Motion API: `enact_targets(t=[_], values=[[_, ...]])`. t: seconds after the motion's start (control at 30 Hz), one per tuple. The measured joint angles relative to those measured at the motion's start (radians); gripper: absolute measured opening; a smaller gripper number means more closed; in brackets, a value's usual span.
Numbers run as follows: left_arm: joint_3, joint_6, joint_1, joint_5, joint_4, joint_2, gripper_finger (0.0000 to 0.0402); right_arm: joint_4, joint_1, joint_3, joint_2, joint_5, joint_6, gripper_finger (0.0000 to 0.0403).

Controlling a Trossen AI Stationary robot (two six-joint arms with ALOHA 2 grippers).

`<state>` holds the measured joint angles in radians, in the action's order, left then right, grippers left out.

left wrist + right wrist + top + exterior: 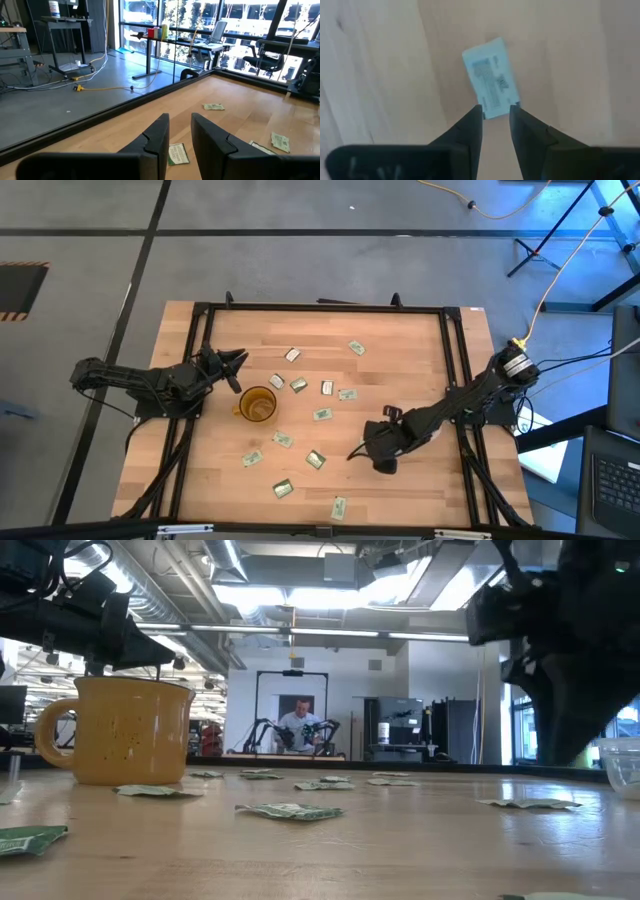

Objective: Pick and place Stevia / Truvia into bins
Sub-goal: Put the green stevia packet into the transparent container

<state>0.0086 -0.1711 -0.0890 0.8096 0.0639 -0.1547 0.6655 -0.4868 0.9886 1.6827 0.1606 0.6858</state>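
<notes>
Jaws of the right gripper (496, 114) are part open and empty above a small flat white-and-green paper sachet (491, 78), well right of the amber translucent mug (257, 405); the edge hold may slip. Left gripper (180, 131) jaws stand narrowly apart, empty, beside the mug.
</notes>
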Motion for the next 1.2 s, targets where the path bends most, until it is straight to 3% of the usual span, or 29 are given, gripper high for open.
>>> enact_targets(t=[0.6, 1.07, 1.2], values=[[0.000, 0.000, 0.000, 0.000, 0.000, 0.000, 0.0075, -0.005, 0.000, 0.005, 0.119, -0.045, -0.014, 0.0098], [0.000, -0.001, 0.000, 0.000, 0.000, 0.000, 0.0075, 0.006, 0.001, 0.011, 0.119, -0.047, -0.001, 0.0012], [0.000, -0.001, 0.000, 0.000, 0.000, 0.000, 0.0075, 0.035, 0.001, 0.050, 0.095, -0.083, 0.016, 0.0004]])
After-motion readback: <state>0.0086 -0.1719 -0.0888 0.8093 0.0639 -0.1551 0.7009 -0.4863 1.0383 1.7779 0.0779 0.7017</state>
